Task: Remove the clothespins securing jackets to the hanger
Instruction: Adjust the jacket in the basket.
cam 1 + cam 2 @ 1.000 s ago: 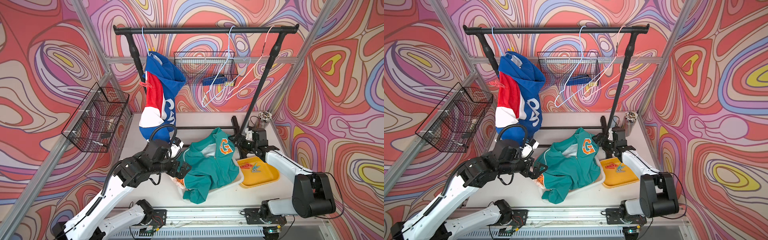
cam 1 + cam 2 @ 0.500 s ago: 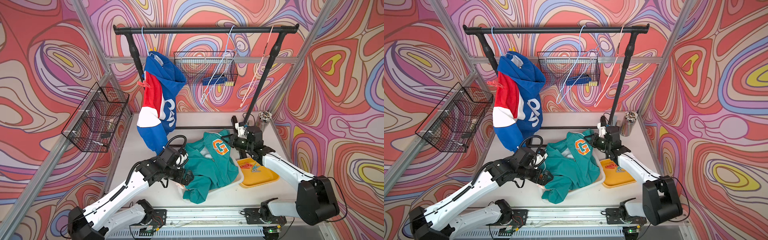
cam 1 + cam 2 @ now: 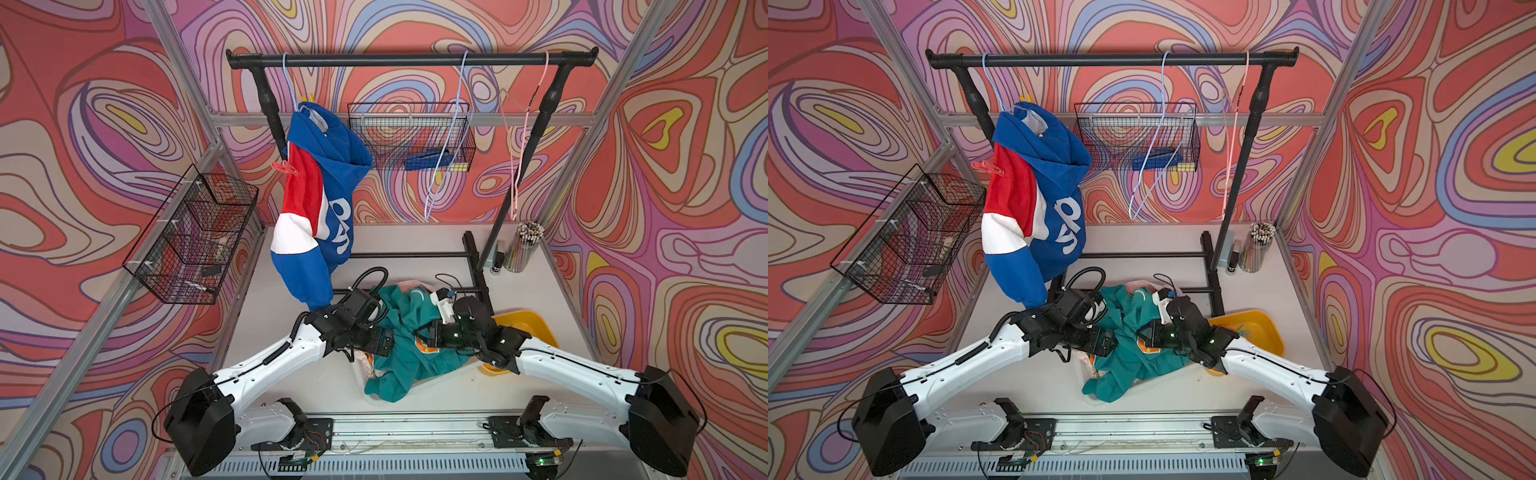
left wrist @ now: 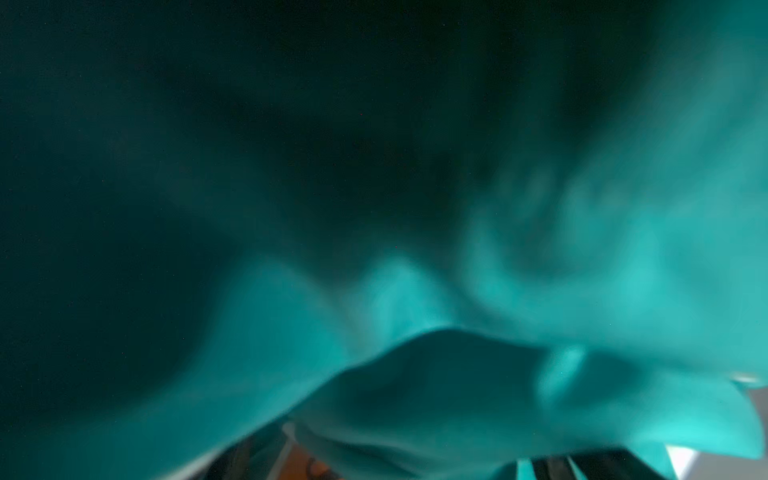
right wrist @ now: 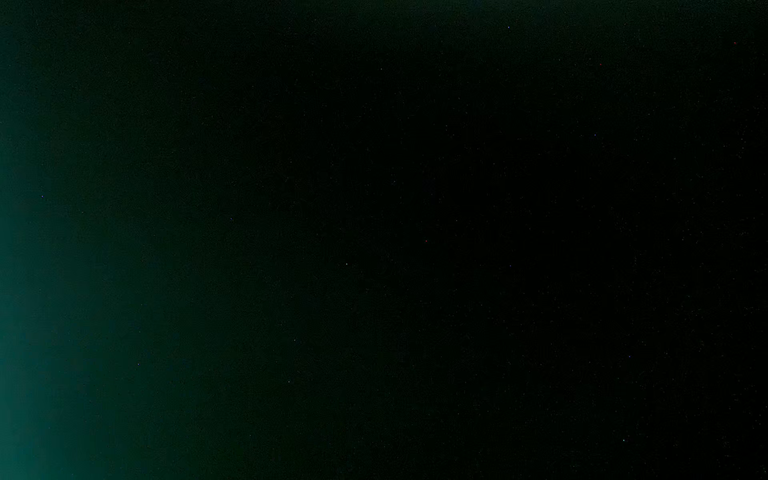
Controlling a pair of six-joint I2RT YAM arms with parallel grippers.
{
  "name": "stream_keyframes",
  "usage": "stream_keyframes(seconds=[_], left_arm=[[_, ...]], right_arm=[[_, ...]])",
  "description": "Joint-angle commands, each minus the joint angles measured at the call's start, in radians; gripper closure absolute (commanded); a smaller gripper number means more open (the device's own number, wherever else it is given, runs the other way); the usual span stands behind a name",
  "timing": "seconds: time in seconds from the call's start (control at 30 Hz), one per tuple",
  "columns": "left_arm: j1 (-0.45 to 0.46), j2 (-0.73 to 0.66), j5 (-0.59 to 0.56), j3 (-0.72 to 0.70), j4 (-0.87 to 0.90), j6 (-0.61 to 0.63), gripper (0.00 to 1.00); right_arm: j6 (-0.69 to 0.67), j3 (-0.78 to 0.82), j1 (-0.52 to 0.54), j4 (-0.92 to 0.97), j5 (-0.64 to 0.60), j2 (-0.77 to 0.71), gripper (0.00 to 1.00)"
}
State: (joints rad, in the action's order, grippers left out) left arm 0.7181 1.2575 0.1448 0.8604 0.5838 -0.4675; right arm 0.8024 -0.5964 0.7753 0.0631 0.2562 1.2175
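Swirl-patterned walls enclose a white table (image 3: 415,245) carrying a black rack (image 3: 415,60). Blue-red-white hooded jacket (image 3: 328,174) hangs at the rack's left end; teal jacket (image 3: 415,361) lies heaped on the table. Both grippers press into that heap: left gripper (image 3: 384,343) spread wide, right gripper (image 3: 428,334) closed, with any contents hidden by cloth. Red-orange clothespin (image 3: 284,168) clamps the hanging jacket's shoulder, lying near level, high above and behind the fingers; left arm judged nearer. Yellow clothespin (image 3: 307,98) sits at the collar.

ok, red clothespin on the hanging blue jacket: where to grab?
Squeeze the free handle end of the red clothespin, which juts sideways off the blue jacket's red shoulder. Probably come from that open side, the robot's left; fabric blocks the other.
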Motion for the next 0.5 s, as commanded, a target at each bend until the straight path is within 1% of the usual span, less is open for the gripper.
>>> stream_keyframes(seconds=[0.0,0.07,0.17,0.23,0.33,0.37,0.43,0.47], left_arm=[[-0.008,0.066,-0.131,-0.014,-0.027,-0.029,0.02],[-0.006,0.098,-0.139,-0.025,-0.058,-0.038,0.02],[0.001,0.145,-0.166,-0.047,-0.114,-0.051,0.02],[0.003,0.193,-0.159,-0.058,-0.151,-0.061,0.02],[0.019,0.262,-0.153,-0.071,-0.212,-0.076,0.02],[0.027,0.286,-0.151,-0.077,-0.235,-0.081,0.02],[0.037,0.323,-0.151,-0.09,-0.272,-0.086,0.02],[0.041,0.341,-0.153,-0.099,-0.293,-0.088,0.02]], right_arm=[[0.025,0.057,0.006,0.048,-0.175,0.093,1.0],[0.028,0.041,0.007,0.046,-0.211,0.175,1.0],[0.055,0.018,0.007,-0.007,-0.206,0.298,1.0],[0.071,-0.02,0.006,-0.011,-0.209,0.378,1.0],[0.113,-0.039,0.007,-0.013,-0.23,0.429,1.0],[0.121,-0.036,0.007,-0.018,-0.241,0.421,0.93],[0.128,-0.02,0.007,-0.036,-0.253,0.375,0.73],[0.121,-0.016,0.007,-0.035,-0.252,0.339,0.66]])
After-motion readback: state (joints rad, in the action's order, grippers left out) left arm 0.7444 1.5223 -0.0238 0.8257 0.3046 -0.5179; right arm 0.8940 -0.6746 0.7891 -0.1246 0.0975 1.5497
